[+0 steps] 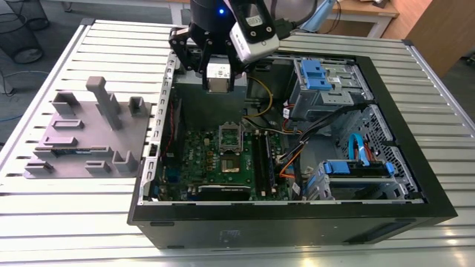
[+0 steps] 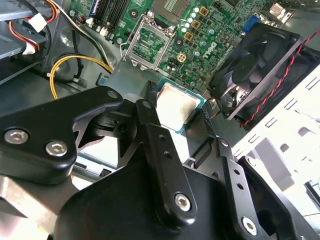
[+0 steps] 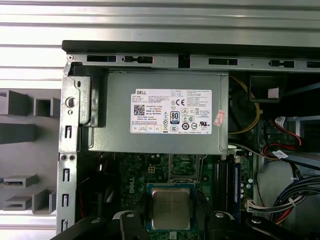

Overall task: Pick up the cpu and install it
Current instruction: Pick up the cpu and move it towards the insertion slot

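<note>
So, quick rundown for you:

Jaws: clenched on the cpu [image 2: 177,107], pinching it by two opposite edges. You can see it wedged between them in both wrist views.

Cpu: up in the air, resting on nothing, with its silver lid turned up. It hangs above the open computer case [image 1: 297,225], over the end where the power supply [image 3: 165,100] sits.

Why that grip: my guess is you've got it by the edges so nothing touches the underside. That also keeps it level with the board.

Socket [image 2: 145,45]: it sits on the green motherboard [image 1: 197,161] with a metal frame around it and nothing seated in it. The cpu is well apart from it, higher up and short of it.

Case: it lies on its side on the slatted counter [image 1: 67,222] with the side panel off, which is why the board faces up at your arm.

Neighbours: a black fan [image 2: 260,65] sits near the socket, so I reckon it's tight in there.

Grey holder [image 1: 82,139]: on the counter just beside the case, on the exterior view's left.

Progress: pickup looks done, install not yet.
</note>
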Tool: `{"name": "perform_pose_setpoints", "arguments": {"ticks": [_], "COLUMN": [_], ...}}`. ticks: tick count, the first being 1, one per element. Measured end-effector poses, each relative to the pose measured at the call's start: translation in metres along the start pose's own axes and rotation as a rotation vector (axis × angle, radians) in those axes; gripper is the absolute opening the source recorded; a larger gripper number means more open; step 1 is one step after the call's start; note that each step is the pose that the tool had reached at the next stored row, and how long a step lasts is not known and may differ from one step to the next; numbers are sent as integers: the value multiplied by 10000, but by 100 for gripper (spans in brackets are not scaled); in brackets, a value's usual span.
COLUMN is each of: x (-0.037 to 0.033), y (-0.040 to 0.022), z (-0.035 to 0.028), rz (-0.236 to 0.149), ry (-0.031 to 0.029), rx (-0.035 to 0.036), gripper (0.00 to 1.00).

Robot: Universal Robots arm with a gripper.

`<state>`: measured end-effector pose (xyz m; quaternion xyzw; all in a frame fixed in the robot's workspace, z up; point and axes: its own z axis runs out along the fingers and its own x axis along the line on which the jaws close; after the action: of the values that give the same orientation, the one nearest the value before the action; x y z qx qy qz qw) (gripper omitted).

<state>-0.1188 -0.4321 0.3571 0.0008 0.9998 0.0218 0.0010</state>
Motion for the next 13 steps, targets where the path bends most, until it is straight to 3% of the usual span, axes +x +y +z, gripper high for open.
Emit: {"name": "perform_pose_setpoints", "arguments": {"ticks": [13], "x": [0], "y": [-1], "z": [28], "rz": [1], "ry": [-1], "rx": [0], "gripper": [47]}}
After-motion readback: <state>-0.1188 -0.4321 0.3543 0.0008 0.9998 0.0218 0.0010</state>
